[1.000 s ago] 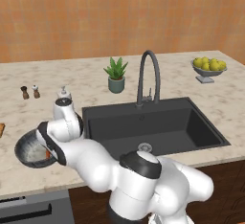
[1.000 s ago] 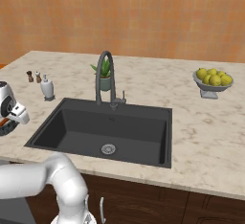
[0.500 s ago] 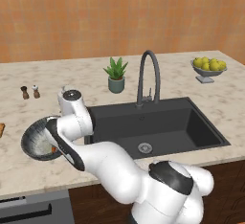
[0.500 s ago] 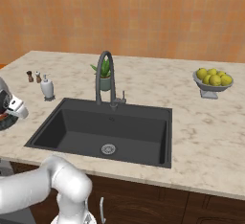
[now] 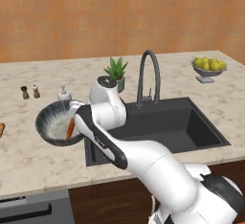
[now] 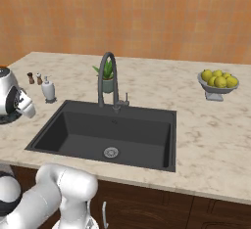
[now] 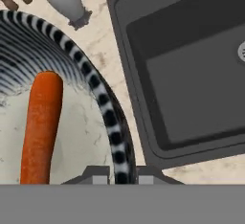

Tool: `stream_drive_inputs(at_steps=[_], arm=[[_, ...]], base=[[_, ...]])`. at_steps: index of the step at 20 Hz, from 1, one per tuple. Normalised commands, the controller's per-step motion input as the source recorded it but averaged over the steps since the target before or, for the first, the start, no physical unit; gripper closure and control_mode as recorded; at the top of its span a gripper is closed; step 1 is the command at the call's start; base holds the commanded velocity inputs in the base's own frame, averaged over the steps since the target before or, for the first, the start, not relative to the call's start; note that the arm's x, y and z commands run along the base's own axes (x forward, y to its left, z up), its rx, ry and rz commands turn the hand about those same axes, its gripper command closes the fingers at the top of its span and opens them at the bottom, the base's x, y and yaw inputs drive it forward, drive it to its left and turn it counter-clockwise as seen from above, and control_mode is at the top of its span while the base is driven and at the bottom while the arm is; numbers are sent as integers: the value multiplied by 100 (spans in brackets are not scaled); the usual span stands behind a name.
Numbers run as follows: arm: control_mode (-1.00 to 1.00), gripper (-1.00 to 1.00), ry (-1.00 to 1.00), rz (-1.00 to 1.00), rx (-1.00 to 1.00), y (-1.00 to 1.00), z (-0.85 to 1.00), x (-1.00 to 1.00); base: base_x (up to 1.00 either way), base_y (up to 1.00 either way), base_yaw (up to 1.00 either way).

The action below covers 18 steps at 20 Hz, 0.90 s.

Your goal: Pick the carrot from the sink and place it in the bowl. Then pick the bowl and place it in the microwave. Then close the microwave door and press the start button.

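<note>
Marble bench (image 5: 28,156), several items: pincer (image 7: 116,174) clamped on rim of bowl (image 5: 50,117), left of sink (image 5: 167,122). Carrot (image 7: 42,127) lay inside bowl. Soap bottle (image 5: 64,93) just beyond bowl.

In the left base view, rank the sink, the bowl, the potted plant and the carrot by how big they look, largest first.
1. sink, partly hidden behind the arm
2. bowl
3. potted plant, which sits farther back, so its real size against the bowl is unsure
4. carrot, lying inside the bowl
</note>
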Motion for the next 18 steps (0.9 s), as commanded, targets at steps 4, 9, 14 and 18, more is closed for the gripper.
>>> stream_drive_inputs(at_steps=[4, 9, 14, 18], arm=[[-100, 100, 1, -24, 0, -94, 48, -38], [-100, 100, 4, -25, 3, -99, 9, -37], [-100, 100, 4, -21, 15, -99, 10, -29], [-100, 100, 0, -14, 18, -87, 17, -34]], base=[[0, 0, 0], [0, 0, 0], [0, 0, 0], [0, 0, 0]])
